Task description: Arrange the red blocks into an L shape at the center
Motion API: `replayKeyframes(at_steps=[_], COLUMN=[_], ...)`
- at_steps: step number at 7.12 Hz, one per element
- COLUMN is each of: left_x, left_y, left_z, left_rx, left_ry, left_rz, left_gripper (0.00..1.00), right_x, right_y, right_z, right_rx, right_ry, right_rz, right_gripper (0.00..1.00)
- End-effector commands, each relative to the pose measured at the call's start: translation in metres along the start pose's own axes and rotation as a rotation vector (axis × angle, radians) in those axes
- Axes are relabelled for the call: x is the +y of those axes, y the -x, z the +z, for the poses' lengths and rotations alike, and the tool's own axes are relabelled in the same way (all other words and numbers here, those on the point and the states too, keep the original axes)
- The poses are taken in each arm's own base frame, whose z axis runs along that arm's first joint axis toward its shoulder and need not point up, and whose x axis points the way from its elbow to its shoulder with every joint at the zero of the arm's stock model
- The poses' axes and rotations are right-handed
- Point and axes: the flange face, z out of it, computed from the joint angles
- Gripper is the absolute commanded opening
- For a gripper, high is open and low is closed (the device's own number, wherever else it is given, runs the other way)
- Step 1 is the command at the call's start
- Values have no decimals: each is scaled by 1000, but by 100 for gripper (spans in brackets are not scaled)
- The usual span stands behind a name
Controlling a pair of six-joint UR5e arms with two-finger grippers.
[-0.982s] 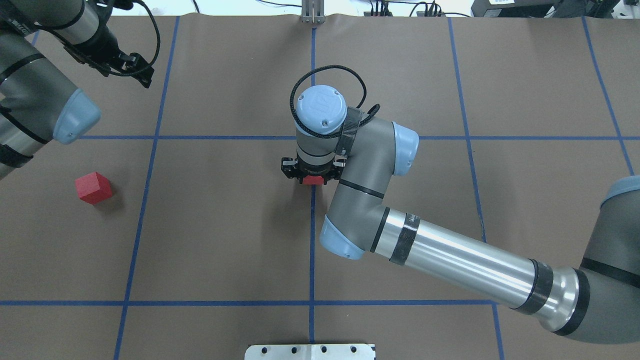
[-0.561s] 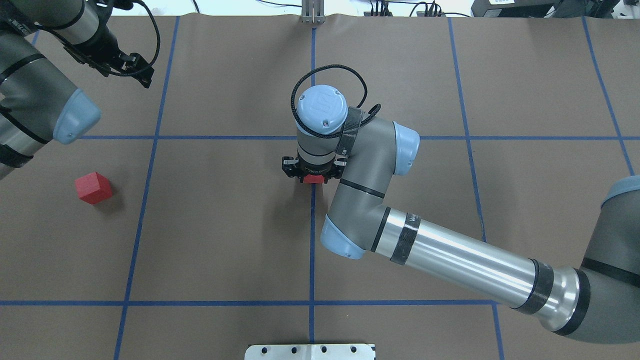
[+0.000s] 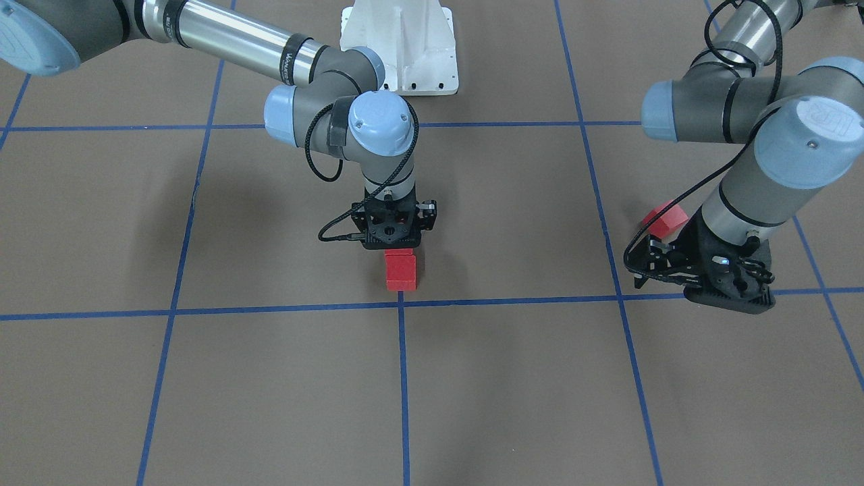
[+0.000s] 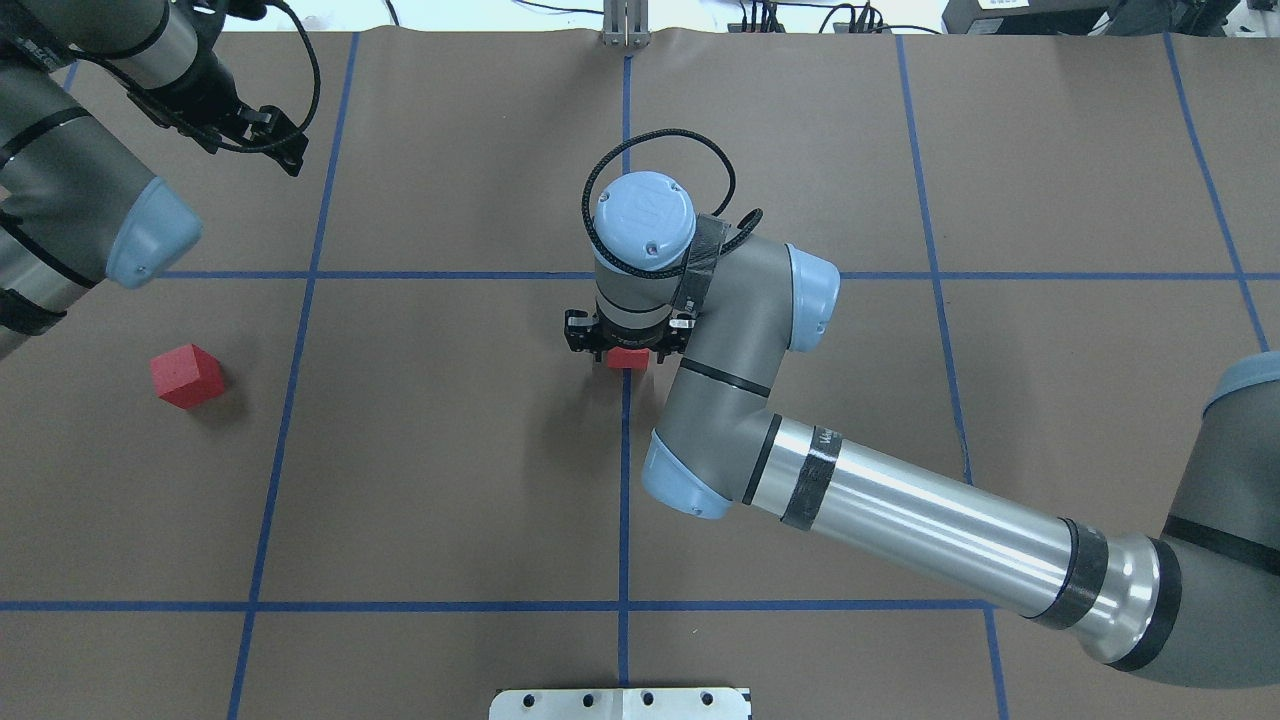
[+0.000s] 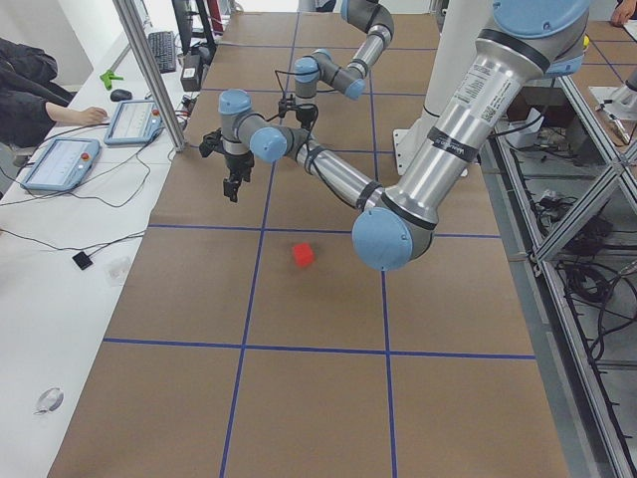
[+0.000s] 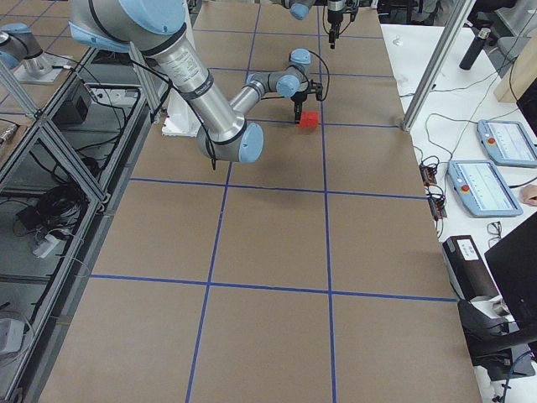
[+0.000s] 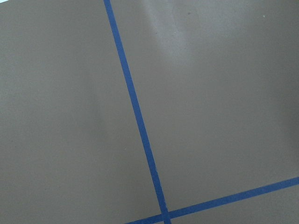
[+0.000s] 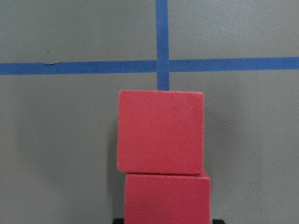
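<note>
Two red blocks lie touching in a row at the centre grid crossing. The far block (image 8: 161,132) (image 3: 400,271) lies free. The near block (image 8: 167,196) (image 4: 628,358) sits under my right gripper (image 4: 628,350), which stands straight over it. Dark fingertips (image 8: 119,221) show just clear of the near block's sides, as the gripper is opening to release it. The third red block (image 4: 186,376) (image 3: 665,219) lies alone at the left. My left gripper (image 4: 283,148) (image 3: 727,295) hovers beyond that block, holding nothing; its jaws are not clear.
Brown paper with blue tape grid lines (image 4: 625,480) covers the table. A white robot base plate (image 3: 399,47) stands at the near edge. A metal post (image 4: 625,25) stands at the far edge. The left wrist view shows only bare paper and tape.
My right arm has shifted very slightly away from the base with the near block under it. The lone block and my left arm have not moved.
</note>
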Motion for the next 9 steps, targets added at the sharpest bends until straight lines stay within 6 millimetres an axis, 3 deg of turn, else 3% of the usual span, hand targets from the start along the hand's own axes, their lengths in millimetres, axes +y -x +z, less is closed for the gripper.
replayKeyframes(at_steps=[1, 2, 4, 6, 7, 8, 9], left_x=[0, 0, 9, 76, 102, 144, 176], left_y=[1, 1, 13, 54, 66, 94, 114], left_z=[0, -2, 1, 10, 8, 17, 25], left_rx=[0, 0, -7, -28, -28, -12, 34], left_ry=[0, -3, 6, 38, 25, -12, -85], left_rz=[-1, 3, -15, -70, -110, -190, -355], left_gripper=[100, 100, 100, 100, 100, 100, 100], right_x=[-1, -8, -26, -59, -64, -71, -81], right_y=[0, 2, -2, -28, -39, -52, -69], right_z=[-2, -11, -51, -104, -129, -144, -147], right_rx=[-3, -23, -76, -113, -81, -37, -6], right_ry=[-3, -17, -41, -6, -12, -10, -10], right_rz=[-1, -4, 8, 59, 51, 33, 34], right_gripper=[99, 99, 99, 99, 99, 99, 99])
